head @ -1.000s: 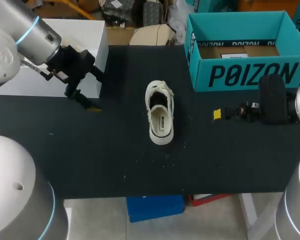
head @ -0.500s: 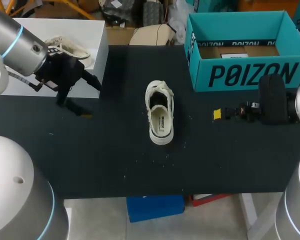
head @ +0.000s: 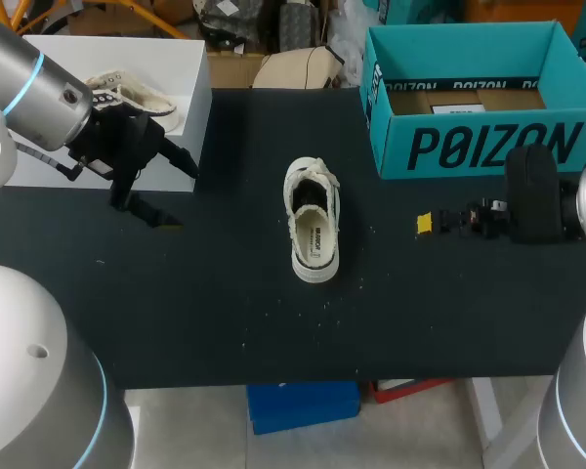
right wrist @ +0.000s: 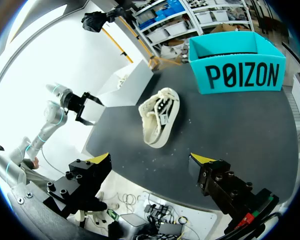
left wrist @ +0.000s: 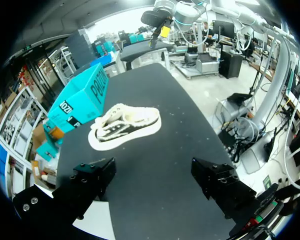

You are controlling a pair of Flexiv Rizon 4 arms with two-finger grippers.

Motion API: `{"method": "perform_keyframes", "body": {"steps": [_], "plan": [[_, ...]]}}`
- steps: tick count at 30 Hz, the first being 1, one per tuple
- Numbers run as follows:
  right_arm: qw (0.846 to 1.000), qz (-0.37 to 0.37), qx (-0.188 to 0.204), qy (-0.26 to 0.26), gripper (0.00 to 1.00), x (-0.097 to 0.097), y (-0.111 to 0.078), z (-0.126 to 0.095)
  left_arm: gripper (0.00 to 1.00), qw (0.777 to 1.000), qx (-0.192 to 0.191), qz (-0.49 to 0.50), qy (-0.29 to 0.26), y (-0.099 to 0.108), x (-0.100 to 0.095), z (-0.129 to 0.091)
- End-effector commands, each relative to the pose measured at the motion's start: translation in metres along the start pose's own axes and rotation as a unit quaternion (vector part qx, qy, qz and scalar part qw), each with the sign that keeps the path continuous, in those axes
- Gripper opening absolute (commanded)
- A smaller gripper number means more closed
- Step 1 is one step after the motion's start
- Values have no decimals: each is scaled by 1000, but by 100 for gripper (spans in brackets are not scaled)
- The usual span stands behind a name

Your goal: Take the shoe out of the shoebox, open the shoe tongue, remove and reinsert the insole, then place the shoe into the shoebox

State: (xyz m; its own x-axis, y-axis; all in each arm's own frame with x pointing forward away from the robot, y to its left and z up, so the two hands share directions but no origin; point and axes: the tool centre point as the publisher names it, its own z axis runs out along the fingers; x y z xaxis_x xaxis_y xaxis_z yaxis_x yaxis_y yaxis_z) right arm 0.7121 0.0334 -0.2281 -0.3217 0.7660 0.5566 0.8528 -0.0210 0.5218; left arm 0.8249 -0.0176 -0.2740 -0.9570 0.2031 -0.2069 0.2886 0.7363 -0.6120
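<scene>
- The shoe (head: pixel 313 234) stands sole-down on the black table (head: pixel 225 303), about midway between the two arms and outside the teal shoebox (head: pixel 488 147).
- Its long axis runs from the table's far side to its near edge. The laced toe end points to the far side and the open heel end to the near edge (the light insole shows in the opening).
- The shoebox sits open at the far right of the table, well apart from the shoe. From the left wrist it (left wrist: pixel 77 107) lies beyond the shoe (left wrist: pixel 124 127).
- The left gripper (head: pixel 181 195) is at the front corner of a white box (head: pixel 190 68), its fingers spread wide and holding nothing. In its own view the left gripper (left wrist: pixel 155 180) faces the shoe across bare table.
- A second shoe (head: pixel 132 93) lies inside the white box.
- The right gripper (head: pixel 425 223) is right of the shoe and in front of the shoebox, also wide open and empty. Its own view shows the right gripper (right wrist: pixel 147 167) with the shoe (right wrist: pixel 160 116) and the shoebox (right wrist: pixel 240 75) ahead of it.
- A second ago the left arm reached further over the white box and hid the second shoe. It has since drawn back to the left, with hardly any shift in the last half second. The shoe, the shoebox and the right arm have not moved.
</scene>
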Motion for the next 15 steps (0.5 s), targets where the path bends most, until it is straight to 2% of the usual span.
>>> {"method": "perform_keyframes", "body": {"steps": [1,5,8,15], "plan": [[1000,0,0,-1,100,1,0,1,100,1000,-1,0,-2,0,1,1],[1000,0,0,-1,100,1,0,1,100,1000,-1,0,-2,0,1,1],[999,-1,23,-23,100,0,16,15,100,1000,-1,0,-2,0,1,1],[995,29,51,-78,100,19,38,53,100,1000,-1,0,-2,0,1,1]]}}
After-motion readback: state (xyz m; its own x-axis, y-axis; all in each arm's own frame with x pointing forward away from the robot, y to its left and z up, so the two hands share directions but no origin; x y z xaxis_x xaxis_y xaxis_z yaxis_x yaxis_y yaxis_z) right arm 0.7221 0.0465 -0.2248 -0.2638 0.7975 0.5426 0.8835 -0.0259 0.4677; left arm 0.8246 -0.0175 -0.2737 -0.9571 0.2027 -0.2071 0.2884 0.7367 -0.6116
